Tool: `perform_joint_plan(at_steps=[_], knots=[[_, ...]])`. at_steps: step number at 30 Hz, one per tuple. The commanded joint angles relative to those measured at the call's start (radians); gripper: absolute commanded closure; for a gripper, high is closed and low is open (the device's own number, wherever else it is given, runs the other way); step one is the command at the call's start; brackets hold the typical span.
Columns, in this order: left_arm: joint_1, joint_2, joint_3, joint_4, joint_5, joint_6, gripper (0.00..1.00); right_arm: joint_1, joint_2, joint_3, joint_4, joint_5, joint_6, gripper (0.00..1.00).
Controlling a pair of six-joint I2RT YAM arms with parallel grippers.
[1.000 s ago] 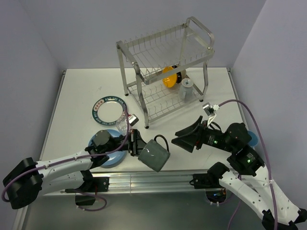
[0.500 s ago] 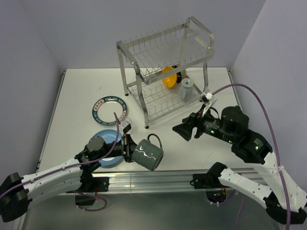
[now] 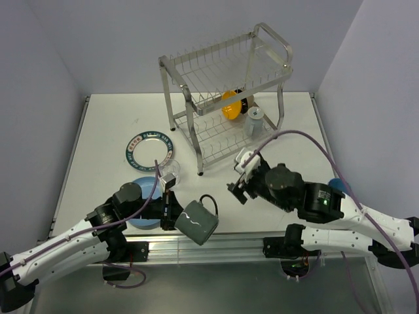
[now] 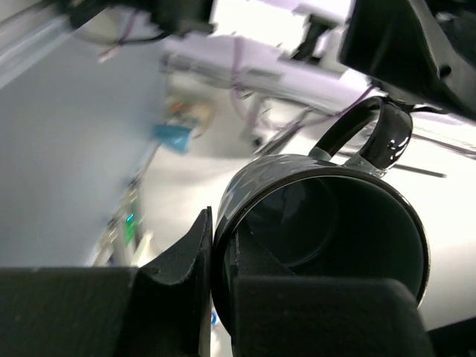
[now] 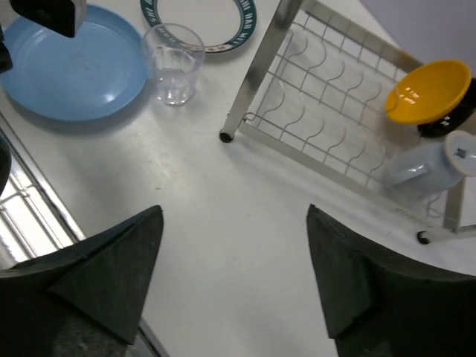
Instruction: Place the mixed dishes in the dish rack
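My left gripper [image 3: 175, 216] is shut on the rim of the dark mug [image 3: 197, 222] and holds it tilted above the table's near edge. In the left wrist view one finger is inside the mug [image 4: 327, 223] and one outside at my gripper [image 4: 221, 253]. My right gripper [image 3: 237, 190] is open and empty, above bare table near the dish rack [image 3: 226, 98]. The orange bowl [image 3: 230, 104] and the pale grey-blue mug [image 3: 254, 121] sit on the rack's lower shelf. The clear glass [image 3: 170, 171], the light blue plate [image 3: 145, 214] and the green-rimmed plate [image 3: 150, 147] stand on the table at left.
The right wrist view shows my gripper [image 5: 234, 212] open, the glass [image 5: 172, 63], blue plate [image 5: 74, 67], patterned plate [image 5: 201, 15], rack [image 5: 260, 82], bowl [image 5: 425, 91] and pale mug [image 5: 428, 165]. A blue cup [image 3: 335, 185] peeks out behind the right arm.
My left gripper has carried the dark mug down toward the near edge and tipped it. My right arm has turned, its gripper now closer to the rack's front leg.
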Motion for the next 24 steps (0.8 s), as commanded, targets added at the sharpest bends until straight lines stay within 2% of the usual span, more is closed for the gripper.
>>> perform_joint_plan(at_steps=[1, 3, 4, 6, 8, 11, 12, 15, 17, 20, 24], knots=[[-0.001, -0.016, 0.087, -0.158, 0.129, 0.097, 1.00, 0.161, -0.041, -0.082, 0.130, 0.248, -0.239, 0.11], [-0.001, -0.042, 0.089, -0.195, 0.148, 0.128, 1.00, 0.221, -0.007, -0.131, 0.119, 0.432, -0.308, 0.08], [-0.001, -0.055, 0.069, -0.152, 0.169, 0.120, 1.00, 0.255, 0.005, -0.143, 0.116, 0.483, -0.325, 0.07], [-0.001, -0.091, 0.052, -0.120, 0.235, 0.092, 1.00, 0.406, 0.006, -0.194, 0.142, 0.633, -0.383, 0.06], [-0.001, -0.131, 0.069, -0.199, 0.252, 0.124, 1.00, 0.558, -0.022, -0.244, 0.172, 0.703, -0.422, 0.05], [-0.001, -0.174, 0.081, -0.237, 0.278, 0.122, 1.00, 0.701, -0.033, -0.277, 0.174, 0.832, -0.436, 0.05], [-0.001, -0.183, 0.085, -0.244, 0.283, 0.115, 1.00, 0.794, -0.009, -0.279, 0.162, 0.900, -0.439, 0.04], [-0.001, -0.191, 0.096, -0.248, 0.313, 0.100, 1.00, 0.937, 0.059, -0.260, 0.151, 1.000, -0.469, 0.04], [-0.001, -0.174, 0.118, -0.288, 0.324, 0.132, 1.00, 0.995, 0.085, -0.234, 0.148, 1.088, -0.480, 0.04], [-0.001, -0.151, 0.141, -0.376, 0.326, 0.171, 1.00, 1.065, 0.122, -0.228, 0.217, 1.143, -0.604, 0.06], [-0.001, -0.124, 0.141, -0.425, 0.338, 0.197, 1.00, 1.121, 0.185, -0.200, 0.333, 1.149, -0.734, 0.08]])
